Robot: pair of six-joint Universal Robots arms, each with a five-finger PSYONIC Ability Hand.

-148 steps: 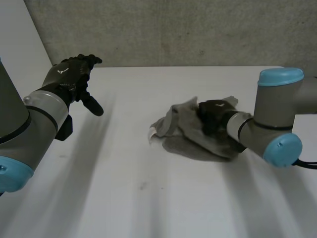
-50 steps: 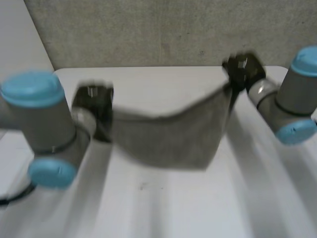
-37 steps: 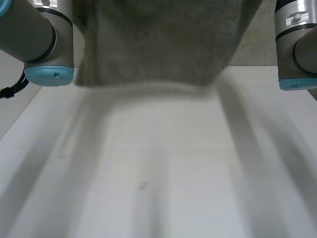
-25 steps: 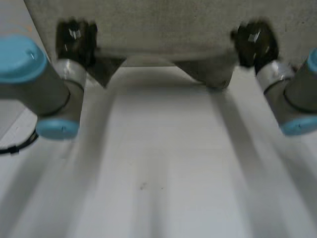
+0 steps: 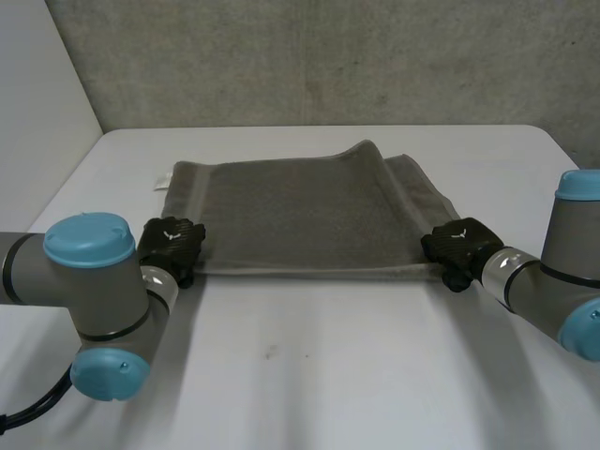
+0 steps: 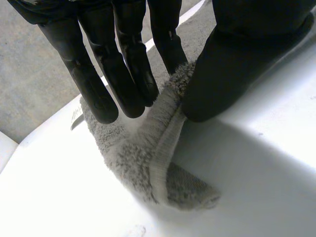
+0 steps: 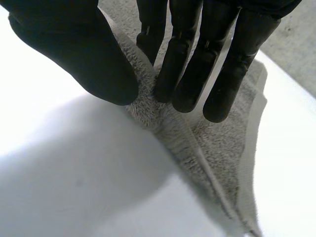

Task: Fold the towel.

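Observation:
The grey towel point(image 5: 300, 211) lies spread flat on the white table point(image 5: 328, 375), with a small ridge at its far edge. My left hand point(image 5: 172, 246) sits at the towel's near left corner. In the left wrist view the thumb point(image 6: 232, 59) and the fingers point(image 6: 128, 74) pinch the towel's raised hem point(image 6: 168, 113) between them. My right hand point(image 5: 457, 246) is at the near right corner. There the thumb point(image 7: 79, 54) and the fingers point(image 7: 197, 64) squeeze the towel's edge point(image 7: 217, 148), which rises into a fold between them.
A white label point(image 5: 161, 179) sticks out at the towel's far left corner. A grey concrete wall point(image 5: 328, 56) stands behind the table. The table's left edge point(image 5: 56, 197) runs close to my left arm point(image 5: 89, 281).
Half a second ago both hands held the towel stretched in the air near the wall. They have come down and toward me, and the towel now lies flat on the table.

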